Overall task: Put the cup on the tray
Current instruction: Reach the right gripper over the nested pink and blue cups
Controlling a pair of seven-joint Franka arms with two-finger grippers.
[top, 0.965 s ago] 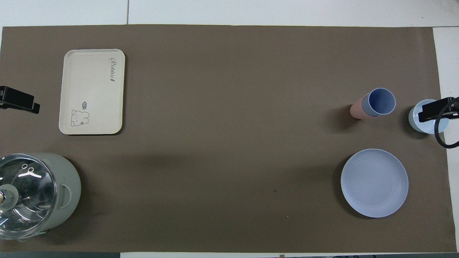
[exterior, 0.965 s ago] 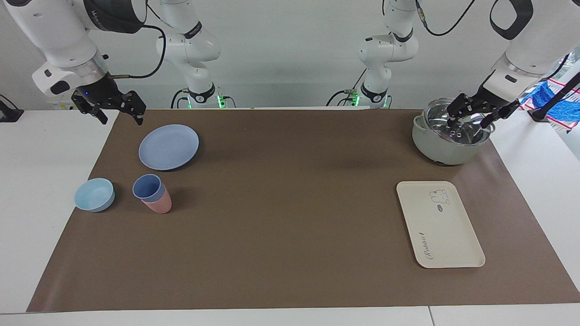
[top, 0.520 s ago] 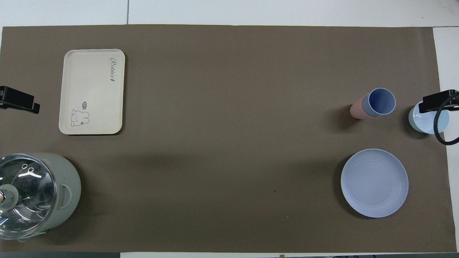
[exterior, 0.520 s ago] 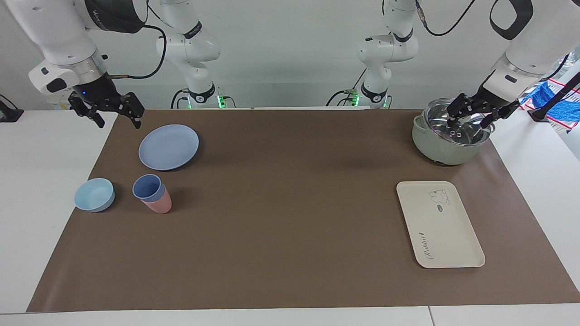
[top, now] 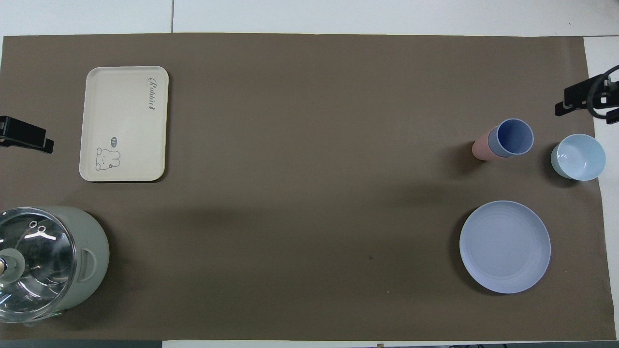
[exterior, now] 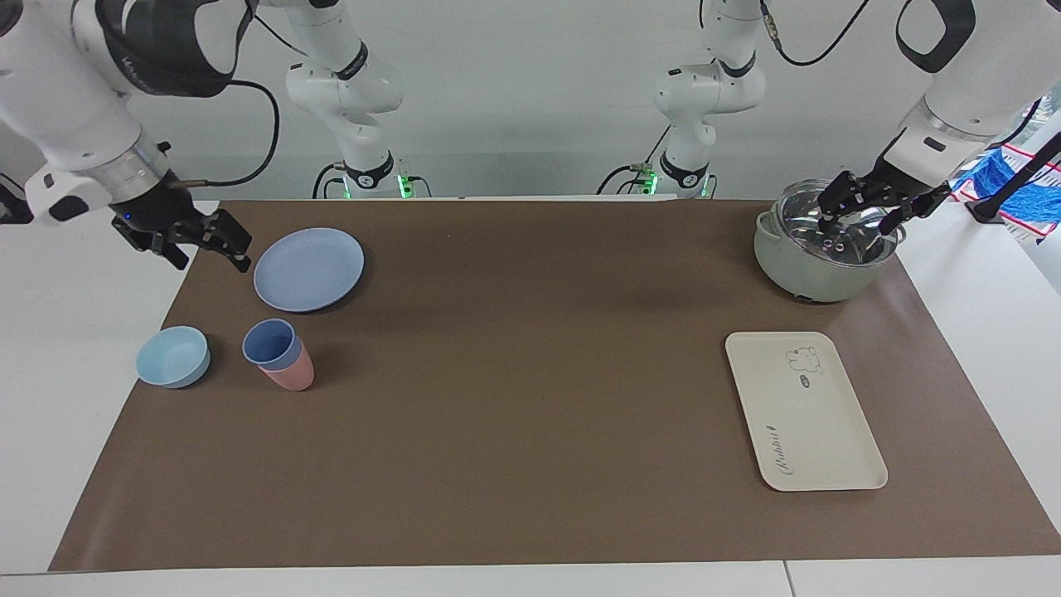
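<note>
Cup (exterior: 270,343) sat nested in the pink tumbler (exterior: 290,375), upright on the mat (exterior: 514,398), so I could see little more than its rim and upper wall. My right gripper (exterior: 211,258) hung over the mat's edge near the light blue bowl (exterior: 308,269), fingers spread wide and empty, the cup lower and well apart from it; overhead only its tip showed, cut off at the frame edge. My left gripper (exterior: 862,217) waited wide open over the pot's glass lid (exterior: 837,236), the tray (exterior: 804,412) apart from it.
</note>
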